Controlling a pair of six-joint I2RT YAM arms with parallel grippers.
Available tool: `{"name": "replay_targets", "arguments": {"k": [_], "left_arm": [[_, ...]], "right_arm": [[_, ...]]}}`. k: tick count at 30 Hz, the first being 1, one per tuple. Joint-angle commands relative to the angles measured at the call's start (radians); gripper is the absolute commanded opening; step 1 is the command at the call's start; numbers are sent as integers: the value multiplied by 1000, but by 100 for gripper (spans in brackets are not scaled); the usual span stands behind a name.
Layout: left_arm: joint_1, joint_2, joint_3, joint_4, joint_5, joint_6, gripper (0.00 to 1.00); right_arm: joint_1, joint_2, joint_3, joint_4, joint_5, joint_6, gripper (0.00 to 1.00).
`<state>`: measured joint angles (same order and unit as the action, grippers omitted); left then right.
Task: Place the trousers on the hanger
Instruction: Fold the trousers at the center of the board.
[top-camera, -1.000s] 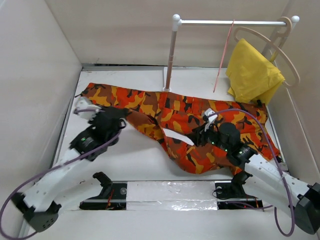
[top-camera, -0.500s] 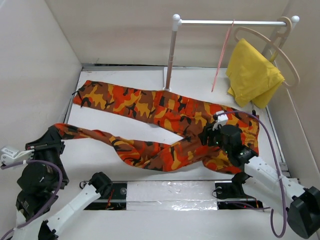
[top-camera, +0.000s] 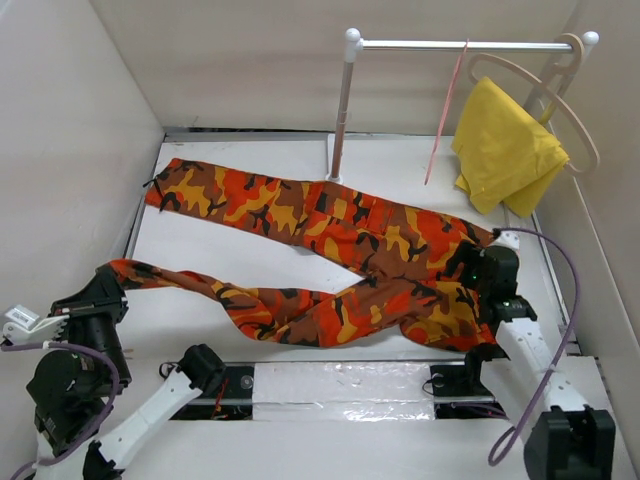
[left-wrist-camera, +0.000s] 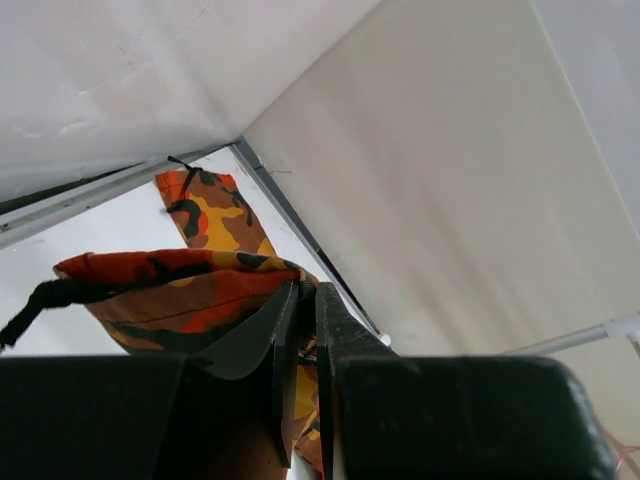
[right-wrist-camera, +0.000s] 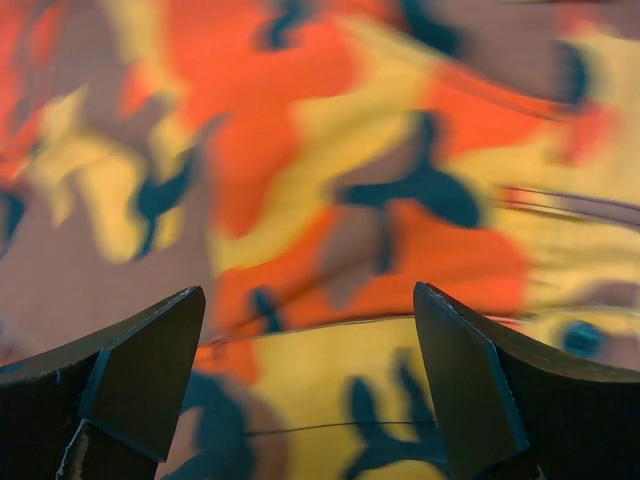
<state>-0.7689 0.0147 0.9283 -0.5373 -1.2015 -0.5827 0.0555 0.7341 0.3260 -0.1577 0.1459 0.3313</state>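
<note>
White counter (top-camera: 230, 262): trousers (top-camera: 330, 215) now spread; right end effector (top-camera: 490, 272), 4 o'clock, has opened; left end effector (top-camera: 100, 292) grips cuff, 8 o'clock; hanger (top-camera: 445, 110) unused.

You have the trousers (top-camera: 400, 250) lying spread across the white table (top-camera: 230, 255), left to right, with a rack post (top-camera: 343, 110) standing at its far side.

You saw white link shells and black joint housings on the left arm (top-camera: 140, 425) and right arm (top-camera: 525, 355) (bases (top-camera: 215, 378) black too); a purple cable (top-camera: 563, 290) ran along each. The fingers (right-wrist-camera: 135, 365) of the right gripper (right-wrist-camera: 310, 310) were black wedges.
</note>
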Motion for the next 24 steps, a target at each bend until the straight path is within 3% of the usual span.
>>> {"name": "replay_targets", "arguments": {"k": [1,4,8,17,20,21,22,23,24], "left_arm": [[-3,-61,-29,106,54,87,0],[-3,-88,-63,148,91,124,0],[-3,-102,-72,178,137,159,0],[-17,-214,-85,224,146,212,0],[-49,-228,-69,172,99,161,0],[-61,-225,-59,142,86,150,0],[-61,-222,-56,131,82,143,0],[-70,-223,-52,125,76,138,0],[-70,-223,-43,114,66,138,0]], "right_arm": [[-162,-6,22,-22,12,0,91],[-340,53,44,9,-23,-32,91],[-483,195,111,23,-104,-41,92],[-615,556,212,107,-422,-83,86],[-625,583,208,191,-474,-37,59],[-625,590,205,216,-486,-5,27],[-625,597,208,274,-505,6,11],[-625,620,222,279,-525,11,3],[-625,634,243,273,-525,29,0]]}}
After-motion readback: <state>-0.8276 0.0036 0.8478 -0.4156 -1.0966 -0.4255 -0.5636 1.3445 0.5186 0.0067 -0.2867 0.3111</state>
